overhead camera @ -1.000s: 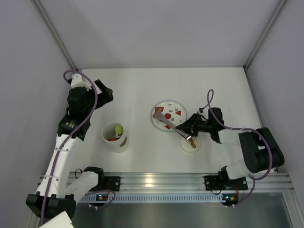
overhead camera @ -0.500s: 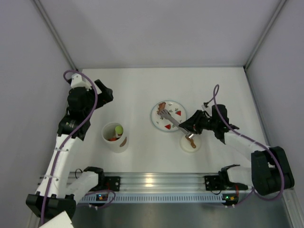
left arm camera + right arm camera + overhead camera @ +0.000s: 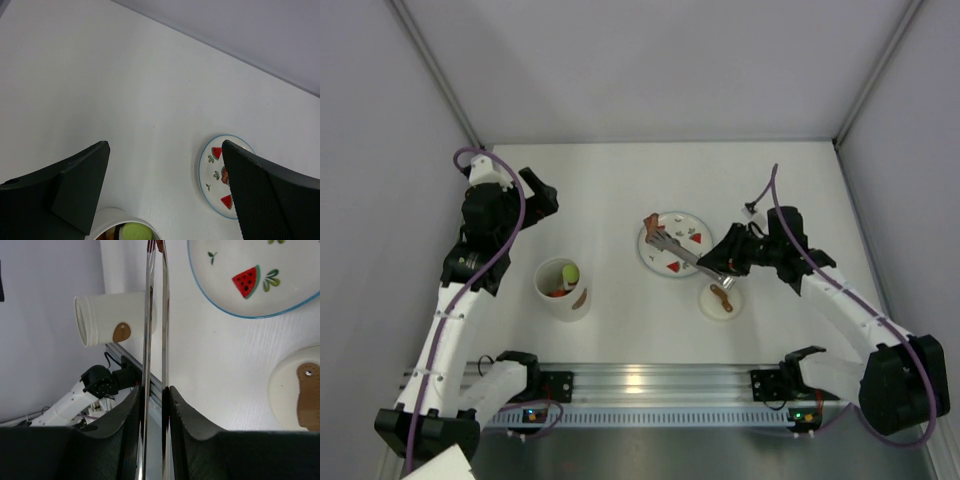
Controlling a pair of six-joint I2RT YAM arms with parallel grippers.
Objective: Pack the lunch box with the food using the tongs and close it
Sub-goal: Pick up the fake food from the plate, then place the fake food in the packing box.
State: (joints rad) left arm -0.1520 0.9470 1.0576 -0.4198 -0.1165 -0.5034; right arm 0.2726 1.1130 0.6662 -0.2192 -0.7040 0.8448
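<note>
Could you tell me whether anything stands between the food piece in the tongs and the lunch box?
Nothing visible does. The piece in the tongs is over the plate's left edge, only bare table separates it from the open lunch box, and the lid lies right of the plate.

Bare strip of table between lunch box and plate: open passage. Lunch box mouth uncovered, reachable from above. Left arm just left of lunch box, blocks that side. Tongs slant across plate. Right arm and white disc crowd plate's near-right side. Far table bare up to walls.
</note>
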